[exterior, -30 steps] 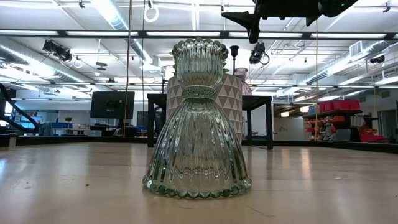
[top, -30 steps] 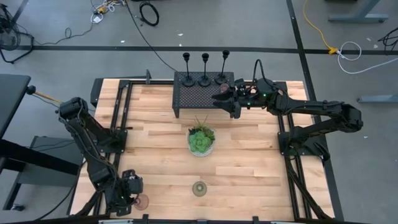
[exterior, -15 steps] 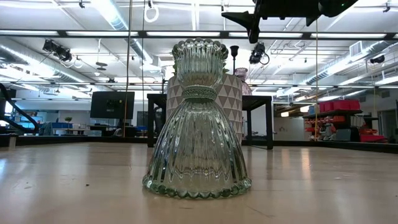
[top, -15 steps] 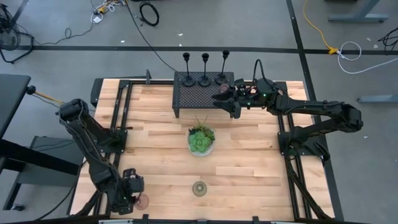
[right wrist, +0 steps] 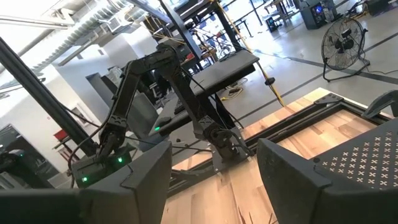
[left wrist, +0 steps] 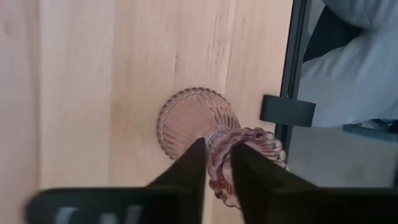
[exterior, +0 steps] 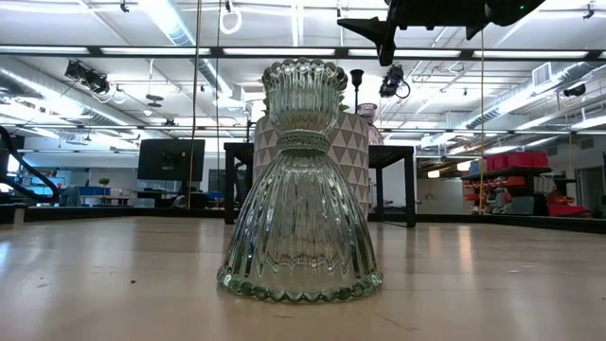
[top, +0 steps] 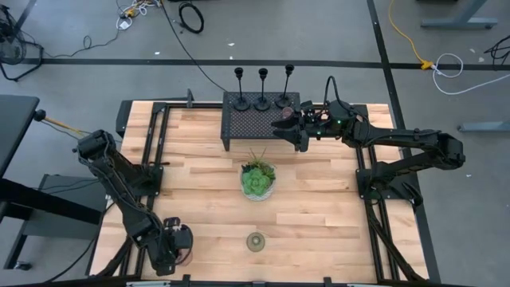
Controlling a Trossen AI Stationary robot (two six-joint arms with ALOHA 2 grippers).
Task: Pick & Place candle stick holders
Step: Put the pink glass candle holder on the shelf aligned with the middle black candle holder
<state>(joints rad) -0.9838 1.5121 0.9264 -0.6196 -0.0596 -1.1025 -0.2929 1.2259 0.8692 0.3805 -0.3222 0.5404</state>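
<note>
Left pincer (left wrist: 216, 167) clamped on pink glass holder's (left wrist: 198, 116) rim — probably tilted; right pincer (top: 280, 126) apart beside rack (top: 259, 118).

Wooden table (top: 319, 215): rack (top: 256, 121), plant (top: 258, 179), glass cups (top: 255, 241)

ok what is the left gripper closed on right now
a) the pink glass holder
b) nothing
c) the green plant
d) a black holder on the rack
a: the left wrist view shows the left gripper with its fingers pinching the rim of the pink glass holder at the table's front left corner.
</note>
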